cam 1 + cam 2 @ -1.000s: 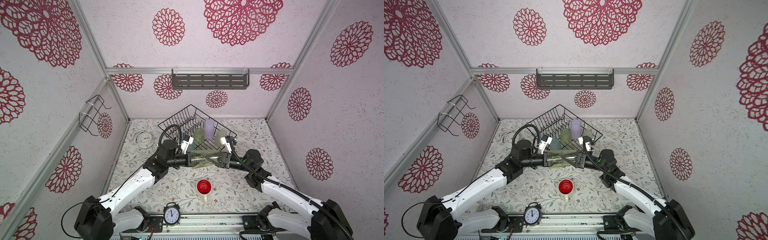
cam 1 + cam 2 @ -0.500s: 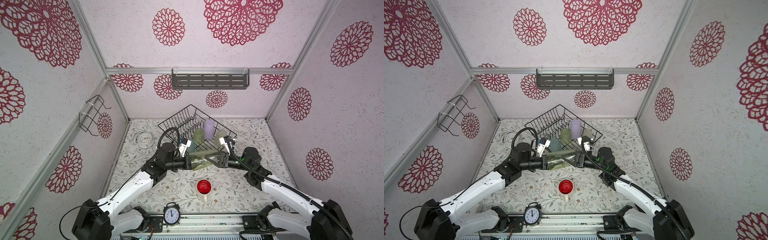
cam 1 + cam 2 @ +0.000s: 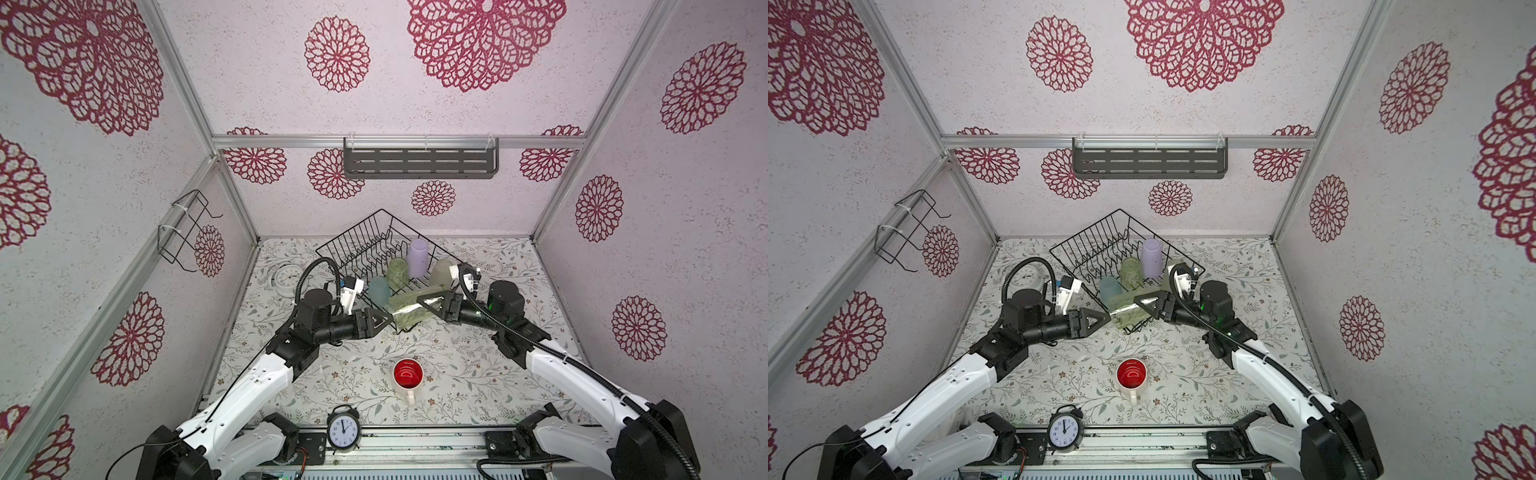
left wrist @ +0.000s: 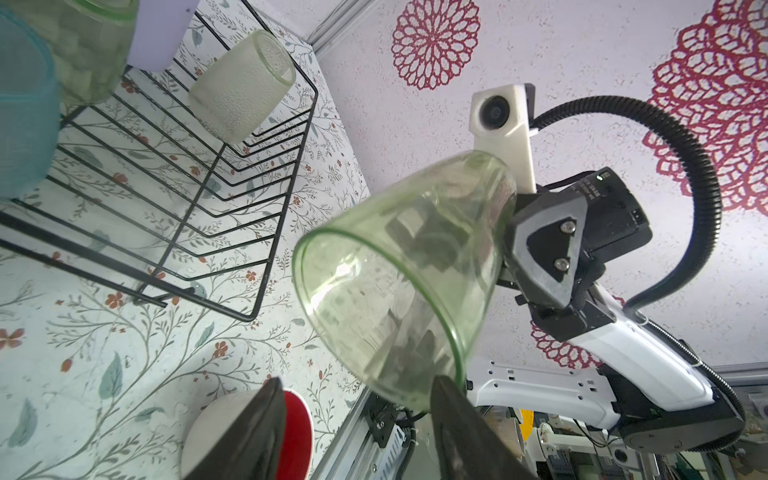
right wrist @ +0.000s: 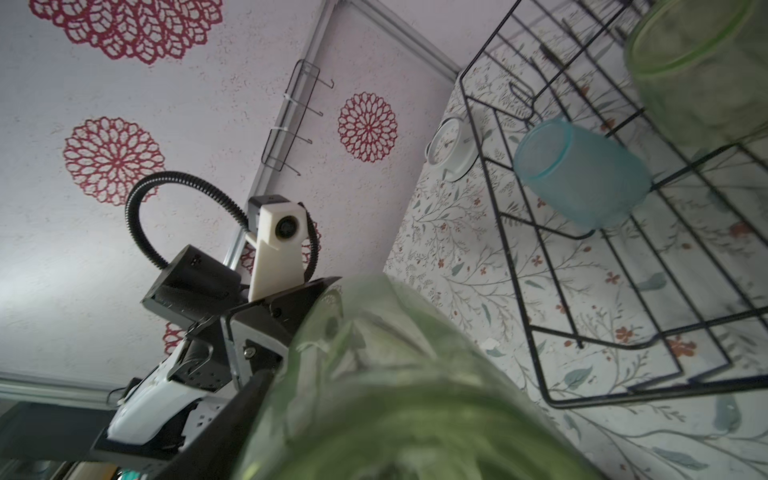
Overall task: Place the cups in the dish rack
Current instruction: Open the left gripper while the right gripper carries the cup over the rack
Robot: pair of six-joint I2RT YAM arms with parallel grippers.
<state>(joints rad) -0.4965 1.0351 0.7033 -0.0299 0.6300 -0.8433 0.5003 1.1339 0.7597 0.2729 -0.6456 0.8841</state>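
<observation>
The right gripper is pinching the base of a smooth green tumbler, holding it on its side in the air above the near corner of the dish rack, mouth pointing toward the left arm. The left gripper is standing with its jaws spread, just beside the tumbler's rim. In the left wrist view one fingertip is sitting right at that rim, though whether it is touching is hard to say. Inside the rack, a lilac tumbler, a textured green tumbler, a light-blue tumbler and a pale yellowish tumbler are resting close together. A white mug with a red inside is standing upright on the floral tabletop, well apart from the rack.
</observation>
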